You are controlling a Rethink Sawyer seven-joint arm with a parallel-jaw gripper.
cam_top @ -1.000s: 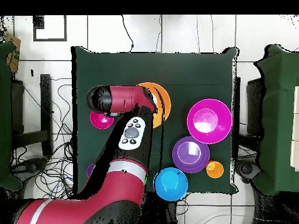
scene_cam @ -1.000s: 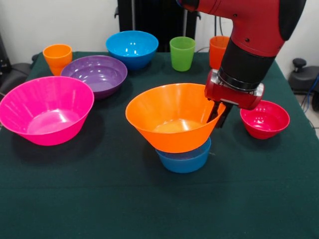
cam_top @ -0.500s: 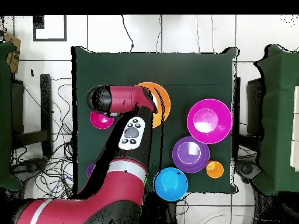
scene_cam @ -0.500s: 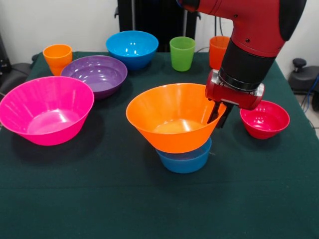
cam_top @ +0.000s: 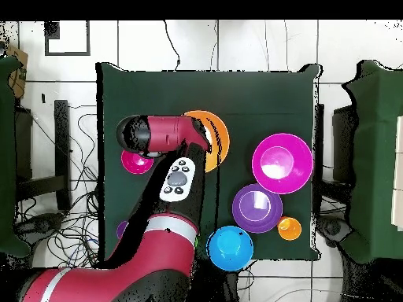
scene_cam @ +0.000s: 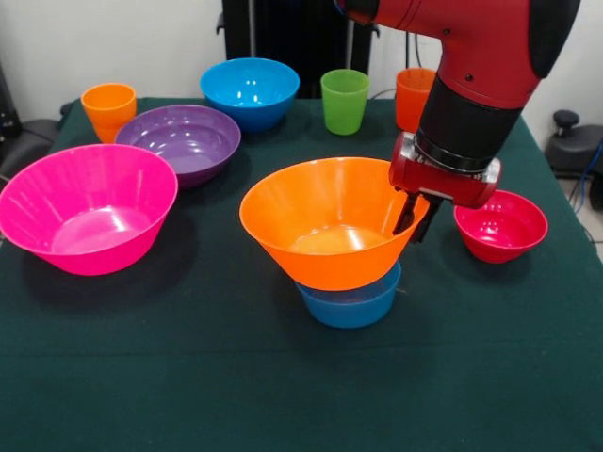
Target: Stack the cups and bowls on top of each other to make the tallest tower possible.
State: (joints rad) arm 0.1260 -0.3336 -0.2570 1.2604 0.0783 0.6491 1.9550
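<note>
The large orange bowl sits a little tilted on the small light-blue bowl at the table's middle; in the overhead view the orange bowl shows beside my arm. My gripper is shut on the orange bowl's right rim, one finger inside and one outside. The small red bowl stands just right of it. The red-orange cup stands at the back, partly behind my arm, next to the green cup.
The large pink bowl is at the left, the medium purple bowl and yellow-orange cup behind it, the medium blue bowl at the back. A purple cup peeks out beside my arm.
The gripper and the orange bowl have not moved in the front view. Everything else is unmoved.
</note>
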